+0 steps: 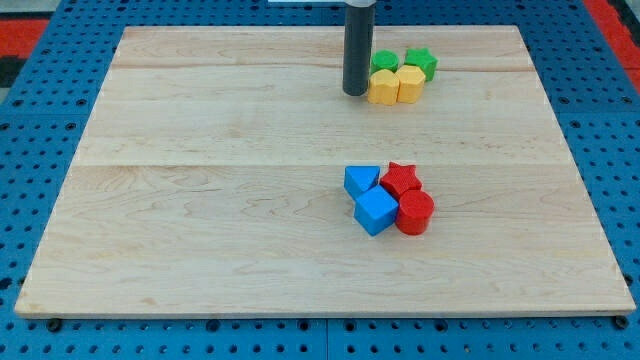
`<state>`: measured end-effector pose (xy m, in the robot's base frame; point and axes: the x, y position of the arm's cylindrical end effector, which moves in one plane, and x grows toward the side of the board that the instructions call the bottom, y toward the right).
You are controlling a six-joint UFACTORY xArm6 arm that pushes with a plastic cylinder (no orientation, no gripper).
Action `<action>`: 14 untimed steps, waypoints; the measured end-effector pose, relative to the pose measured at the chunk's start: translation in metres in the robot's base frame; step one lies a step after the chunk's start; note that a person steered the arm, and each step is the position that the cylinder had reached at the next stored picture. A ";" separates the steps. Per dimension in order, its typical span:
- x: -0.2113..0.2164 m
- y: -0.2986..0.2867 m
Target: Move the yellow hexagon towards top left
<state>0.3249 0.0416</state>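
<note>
Pale wooden board point(250, 200) of joined planks lies on a blue pegboard bench point(40, 320); red strips show at the view's top corners.

My tip point(355, 93) touches down near the board's top edge, slightly right of centre. The rod carries no fingers and has hold of nothing; it stands upright, dark grey, running out of the view's top.

Upper cluster, at 3 o'clock from my tip:
- yellow hexagon point(410, 84): squat six-sided block, flat top, pale yellow, side faces a shade darker. It sits at the cluster's lower right, near the board's top edge.
- second yellow block point(382, 87), exact shape unclear, touching the hexagon at its 9 o'clock and just beside my tip; whether tip and block touch, I cannot tell.
- green round block point(385, 61) at 11 o'clock from the hexagon.
- green star point(421, 63) at 1 o'clock from the hexagon, touching it.

Lower cluster, at 6 o'clock from the hexagon and well apart, right of board centre:
- blue triangle point(361, 180)
- red star point(401, 179)
- blue cube point(376, 211)
- red cylinder point(415, 212)
All four are packed together.
</note>
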 end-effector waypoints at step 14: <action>-0.028 -0.050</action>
<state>0.2970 -0.0088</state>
